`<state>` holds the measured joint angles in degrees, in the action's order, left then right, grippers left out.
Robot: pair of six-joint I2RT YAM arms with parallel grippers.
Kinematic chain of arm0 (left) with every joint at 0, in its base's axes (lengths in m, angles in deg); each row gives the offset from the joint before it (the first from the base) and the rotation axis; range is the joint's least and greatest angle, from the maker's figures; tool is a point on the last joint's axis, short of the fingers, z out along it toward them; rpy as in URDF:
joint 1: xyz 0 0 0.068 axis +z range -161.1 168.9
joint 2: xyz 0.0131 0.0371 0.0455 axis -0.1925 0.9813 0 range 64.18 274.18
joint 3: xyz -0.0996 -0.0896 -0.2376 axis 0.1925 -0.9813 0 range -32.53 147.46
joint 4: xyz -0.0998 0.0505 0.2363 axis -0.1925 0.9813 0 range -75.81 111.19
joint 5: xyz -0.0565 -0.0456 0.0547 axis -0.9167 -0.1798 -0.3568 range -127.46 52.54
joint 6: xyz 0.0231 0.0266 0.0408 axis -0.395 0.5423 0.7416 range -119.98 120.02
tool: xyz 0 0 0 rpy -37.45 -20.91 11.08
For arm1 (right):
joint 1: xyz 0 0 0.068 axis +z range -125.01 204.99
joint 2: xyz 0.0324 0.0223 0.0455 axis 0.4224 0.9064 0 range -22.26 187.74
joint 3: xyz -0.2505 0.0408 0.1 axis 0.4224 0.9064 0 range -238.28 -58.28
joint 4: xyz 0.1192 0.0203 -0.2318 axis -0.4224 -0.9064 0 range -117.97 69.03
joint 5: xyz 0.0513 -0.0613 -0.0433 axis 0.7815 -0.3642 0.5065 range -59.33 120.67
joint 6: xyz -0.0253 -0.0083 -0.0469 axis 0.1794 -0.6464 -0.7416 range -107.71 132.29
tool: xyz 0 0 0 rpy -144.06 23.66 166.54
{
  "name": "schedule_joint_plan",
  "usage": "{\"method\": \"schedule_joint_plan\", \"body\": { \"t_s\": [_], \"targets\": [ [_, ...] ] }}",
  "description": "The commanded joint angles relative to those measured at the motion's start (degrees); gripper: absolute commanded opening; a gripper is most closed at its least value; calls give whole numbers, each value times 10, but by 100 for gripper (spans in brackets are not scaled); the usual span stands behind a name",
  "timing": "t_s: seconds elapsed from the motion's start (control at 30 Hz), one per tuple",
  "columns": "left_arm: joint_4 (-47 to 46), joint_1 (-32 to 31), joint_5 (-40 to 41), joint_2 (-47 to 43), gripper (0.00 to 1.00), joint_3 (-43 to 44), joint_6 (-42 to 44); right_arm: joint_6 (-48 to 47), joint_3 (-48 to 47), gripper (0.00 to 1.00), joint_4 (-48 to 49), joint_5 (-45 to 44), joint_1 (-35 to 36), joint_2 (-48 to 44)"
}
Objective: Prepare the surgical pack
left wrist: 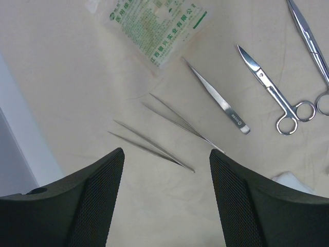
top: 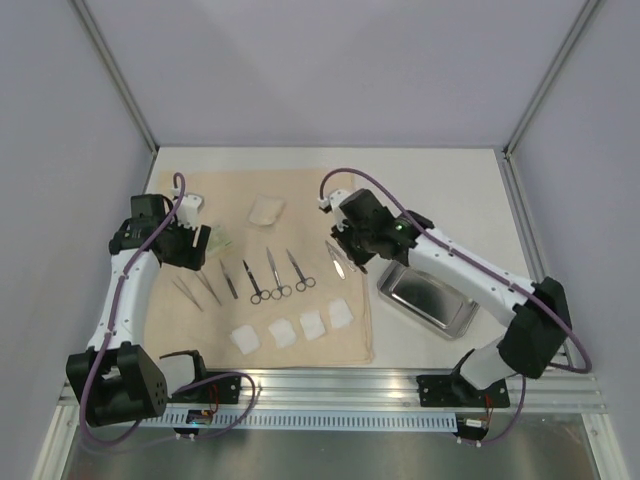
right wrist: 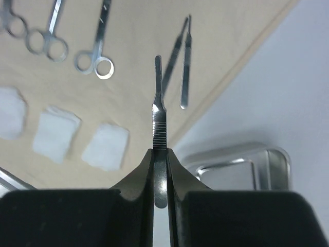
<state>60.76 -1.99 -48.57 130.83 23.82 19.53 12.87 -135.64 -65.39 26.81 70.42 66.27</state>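
Currently the right gripper point(right wrist: 160, 154) has its two fingers pressed together on a slim steel instrument point(right wrist: 159, 116). They pinch its ridged handle, so the flat end sticks out straight ahead of the fingertips. Just beyond that end, two scalpel handles lie on the beige cloth point(right wrist: 133, 87), close to the cloth's edge. Off to this gripper's left and a little ahead, three white gauze squares point(right wrist: 105, 146) sit in a row on the cloth. Farther ahead on that side are the ringed handles of the scissors point(right wrist: 95, 49). To its right and close beneath the fingers, the shiny steel tray point(right wrist: 275, 154) rests on the bare table beside the cloth.

The left gripper point(left wrist: 166, 154) is spread wide and pinches nothing. Both mesh-faced fingers point(left wrist: 97, 200) hang above the cloth, apart from everything on it. Directly ahead of the gap lie two thin tweezers point(left wrist: 151, 145), side by side and slanting. A broader pair point(left wrist: 218, 98) lies just past them, towards the gripper's right. Farther right lie more scissors point(left wrist: 272, 92), and a green-printed packet point(left wrist: 154, 25) lies farthest ahead.

From above, the cloth lies flat between the two grippers. The left gripper point(top: 192, 248) is over the cloth's left part and the right gripper point(top: 348, 255) over its right edge.
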Motion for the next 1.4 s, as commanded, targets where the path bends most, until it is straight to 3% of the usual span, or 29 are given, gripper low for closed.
{"method": "schedule_joint_plan", "body": {
  "t_s": [0.0,0.17,0.37,0.63,1.07,1.17,1.37],
  "targets": [
    [10,3,-17,5,77,13,8,-160,81,0,-74,-40,-27,-56],
    [22,3,-34,15,77,25,11,-184,129,0,-136,-31,-107,-84],
    [32,3,-63,32,77,39,11,-240,202,1,-116,-32,-160,-100],
    [35,3,-73,30,77,41,12,-285,320,1,3,-20,-168,-129],
    [39,3,-59,25,77,44,11,-283,323,0,93,-30,-174,-51],
    [40,3,-54,26,77,45,11,-276,315,4,85,-22,-173,-50],
    [40,3,-51,29,77,46,11,-269,285,26,50,-33,-174,-66]
  ]
}}
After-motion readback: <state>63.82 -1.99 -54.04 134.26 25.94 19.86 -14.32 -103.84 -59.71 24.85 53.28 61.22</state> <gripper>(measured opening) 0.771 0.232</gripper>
